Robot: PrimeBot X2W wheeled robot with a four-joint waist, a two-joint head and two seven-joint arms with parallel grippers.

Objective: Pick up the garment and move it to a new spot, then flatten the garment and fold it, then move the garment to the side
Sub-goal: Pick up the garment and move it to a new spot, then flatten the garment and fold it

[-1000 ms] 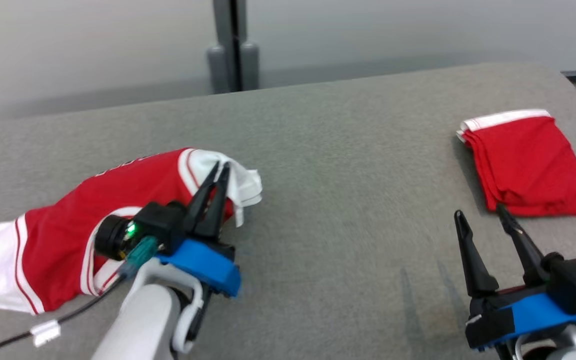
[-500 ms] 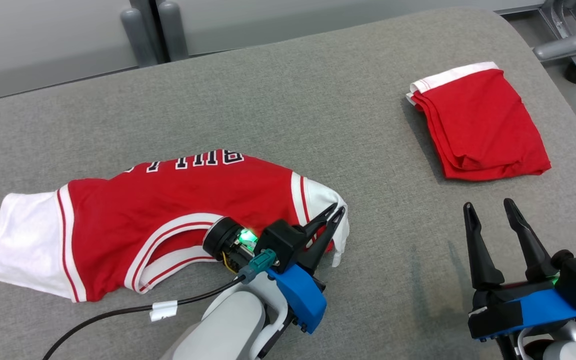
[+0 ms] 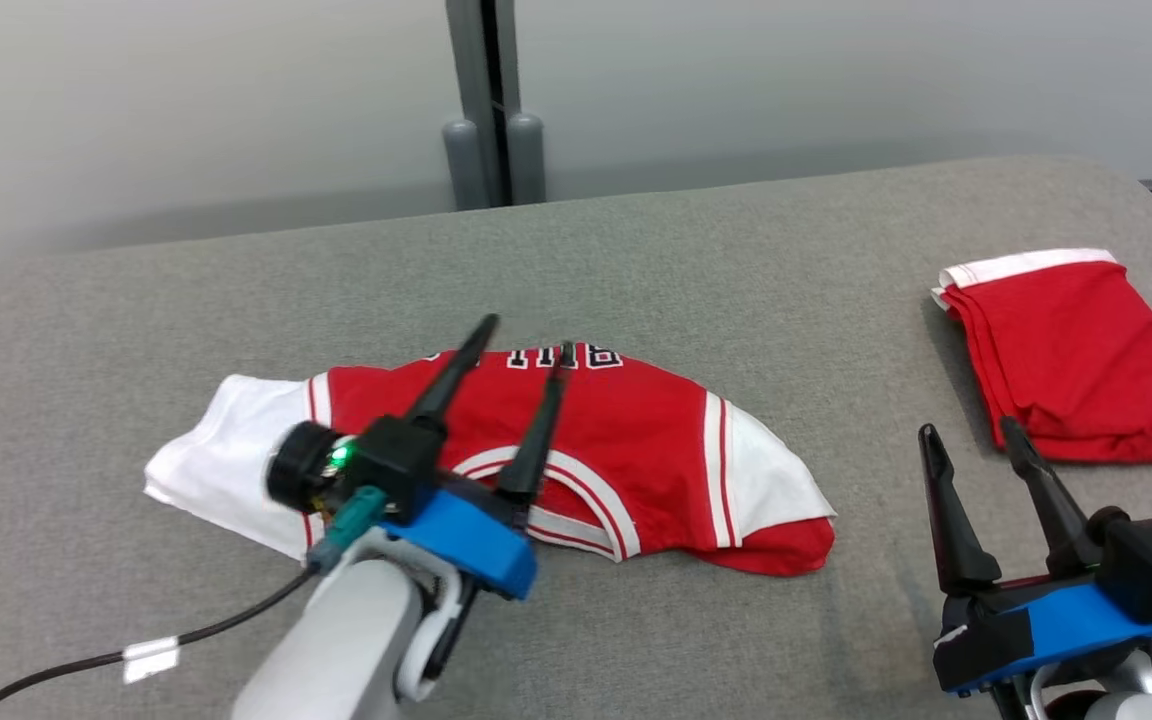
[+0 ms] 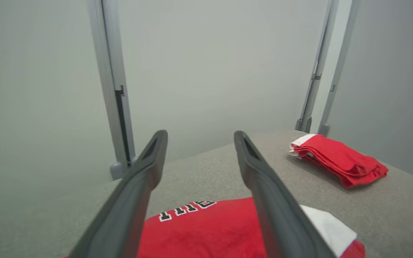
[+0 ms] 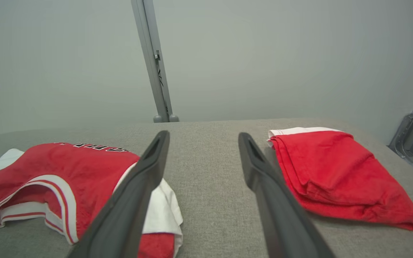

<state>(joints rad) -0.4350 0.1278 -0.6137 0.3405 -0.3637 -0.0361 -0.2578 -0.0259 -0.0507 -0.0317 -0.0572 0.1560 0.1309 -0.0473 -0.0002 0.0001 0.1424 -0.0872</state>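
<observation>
The garment (image 3: pixel 636 440), a red jersey with white trim and black lettering, lies crumpled on the grey table (image 3: pixel 736 250), left of the middle. My left gripper (image 3: pixel 528 335) hovers over its near edge, open, with nothing between the fingers; the left wrist view shows the same open gripper (image 4: pixel 200 133) above the garment (image 4: pixel 206 229). My right gripper (image 3: pixel 967 427) stands open at the lower right, apart from the cloth. From the right wrist, the open gripper (image 5: pixel 203 133) points over bare table, with the garment (image 5: pixel 84 168) to its left.
A folded red cloth with a white band (image 3: pixel 1066 360) lies at the table's right end, also seen as the folded cloth (image 4: pixel 339 159) and the folded cloth (image 5: pixel 328 168). A grey post (image 3: pixel 491 100) stands behind the table. The table's right edge curves away near the folded cloth.
The left gripper was shut on the garment's white end; now it is open and lifted off, and the garment lies free. The head camera has swung about. The right gripper stays open.
</observation>
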